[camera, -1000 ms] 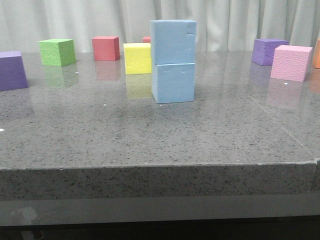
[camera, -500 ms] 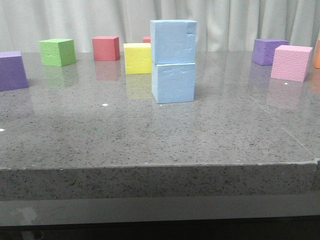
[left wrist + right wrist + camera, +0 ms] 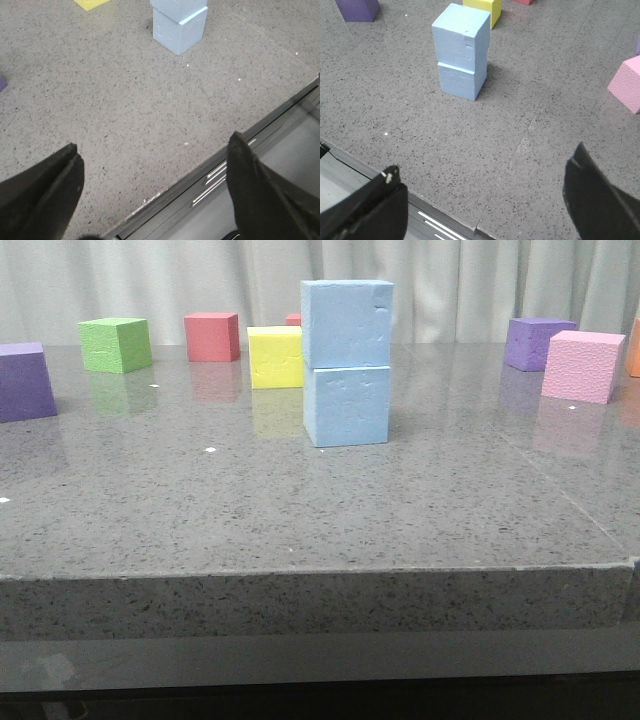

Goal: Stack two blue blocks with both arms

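Near the centre of the front view, slightly toward the top, 2 pale blue foam cubes stand stacked on the grey speckled table [image 3: 300,510]: the upper blue block [image 3: 347,324] rests squarely on the lower blue block [image 3: 346,406], its edges overhanging very slightly. No arm appears in the front view. In the left wrist view the left gripper [image 3: 155,192] fills the bottom of the frame, its 2 dark fingers [image 3: 45,195] spread wide to the lower left and lower right corners with nothing between them; it hangs over the table's front edge, well apart from the stack, which sits at the top centre of that frame. In the right wrist view the right gripper [image 3: 490,200] is posed alike, jaws wide apart and empty, fingers [image 3: 597,200] at the 2 lower corners, above the table's near edge, the stack in the upper left part of the frame. Behind the stack in the front view, just left of it, is a yellow cube [image 3: 275,356]; further left along the top are a red cube [image 3: 212,336], a green cube [image 3: 116,344] and a purple cube [image 3: 24,380] at the left edge. At the upper right sit a pink cube [image 3: 582,365] and another purple cube [image 3: 536,342].
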Controlling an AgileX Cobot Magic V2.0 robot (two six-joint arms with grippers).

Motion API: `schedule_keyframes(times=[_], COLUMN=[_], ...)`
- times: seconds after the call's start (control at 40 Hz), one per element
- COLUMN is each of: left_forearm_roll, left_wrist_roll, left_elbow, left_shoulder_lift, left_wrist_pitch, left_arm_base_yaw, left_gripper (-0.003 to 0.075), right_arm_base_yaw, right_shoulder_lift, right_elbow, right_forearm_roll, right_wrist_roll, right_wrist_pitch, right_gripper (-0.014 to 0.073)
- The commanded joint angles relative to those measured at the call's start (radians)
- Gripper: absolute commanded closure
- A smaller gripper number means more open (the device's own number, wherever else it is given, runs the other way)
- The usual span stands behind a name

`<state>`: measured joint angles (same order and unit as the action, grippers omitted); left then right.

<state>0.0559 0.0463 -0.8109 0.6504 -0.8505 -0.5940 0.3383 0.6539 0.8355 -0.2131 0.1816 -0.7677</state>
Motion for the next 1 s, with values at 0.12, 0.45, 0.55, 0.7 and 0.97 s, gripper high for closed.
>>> schedule_keyframes(times=[0.12,0.45,0.55,0.7,0.97], left_forearm_roll=[-0.012,-0.012,-0.012,-0.012,-0.01], left_wrist_roll=[-0.011,-0.011,-0.011,-0.011,-0.011], left_elbow=[-0.006,-0.006,-0.006,-0.006,-0.006], left_shoulder_lift=[-0.028,-0.028,-0.028,-0.028,-0.028], left_wrist_pitch=[0.081,0.083,0.083,0.083,0.083], left_arm_base_yaw=[0.001,0.001,0.001,0.001,0.001], left_gripper=[0.0153,0.0309,0.0456,0.067,0.0739], right_arm_base_yaw=[-0.005,-0.005,-0.005,-0.005,-0.005], right_shoulder_lift=[-0.001,0.002,0.002,0.002,0.002], right_elbow=[0.026,0.026,0.026,0.026,0.026], right_forearm_roll=[-0.009,-0.005,-0.005,-0.005,-0.005], right_wrist_roll=[0.007,0.007,0.007,0.007,0.007], right_wrist_pitch=[0.072,0.07,0.07,0.07,0.072], right_gripper=[-0.0043,0.0165,0.0356,0.062,0.0661])
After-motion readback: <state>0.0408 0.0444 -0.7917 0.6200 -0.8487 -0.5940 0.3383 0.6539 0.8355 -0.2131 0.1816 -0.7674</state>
